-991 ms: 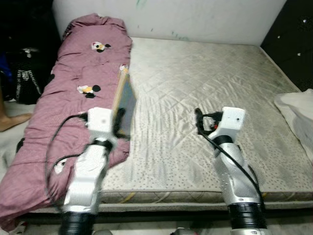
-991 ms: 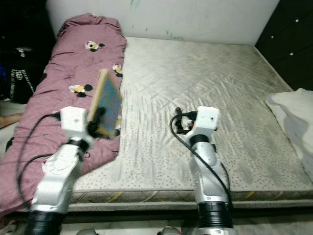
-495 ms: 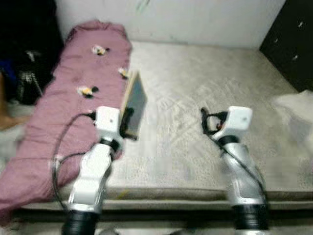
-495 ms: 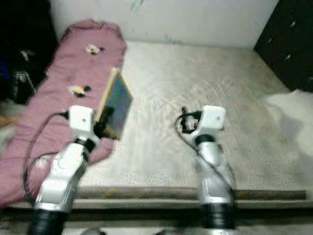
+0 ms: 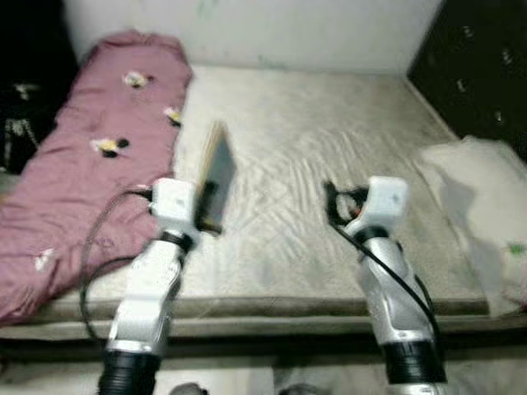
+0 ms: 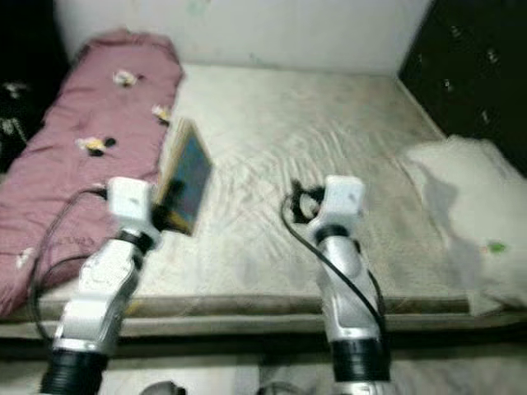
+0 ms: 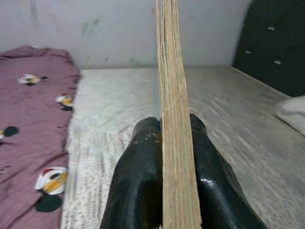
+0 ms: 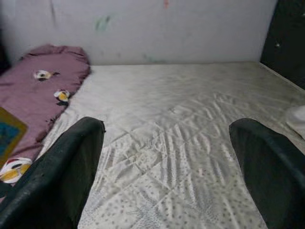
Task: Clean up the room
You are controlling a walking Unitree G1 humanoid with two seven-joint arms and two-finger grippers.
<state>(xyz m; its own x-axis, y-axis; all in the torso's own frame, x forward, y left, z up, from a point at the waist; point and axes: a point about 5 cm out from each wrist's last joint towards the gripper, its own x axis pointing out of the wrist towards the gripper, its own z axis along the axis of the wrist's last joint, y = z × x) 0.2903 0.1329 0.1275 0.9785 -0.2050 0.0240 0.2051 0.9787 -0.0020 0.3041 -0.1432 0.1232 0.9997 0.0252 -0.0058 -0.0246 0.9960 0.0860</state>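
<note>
Left end effector [image 7: 164, 157]: pinching the book [image 5: 216, 174] upright.
Right end effector [image 8: 167, 157]: spread, empty.
Tip: keep the book level over the bed [image 5: 329, 148].

We see two silver metallic arms, segmented, each ending low in frame in a black ribbed cuff. Each wrist carries a white boxy housing. A black cable loops loose off the left arm at lower left; another runs down the right forearm. left gripper [image 7: 177, 157]: two glossy black rounded fingers [image 7: 138, 186], scuffed pale near the tips. right gripper [image 8: 167, 157]: two broad matte black fingers [image 8: 66, 167], smooth. A red detail shows beside the right wrist housing.
</note>
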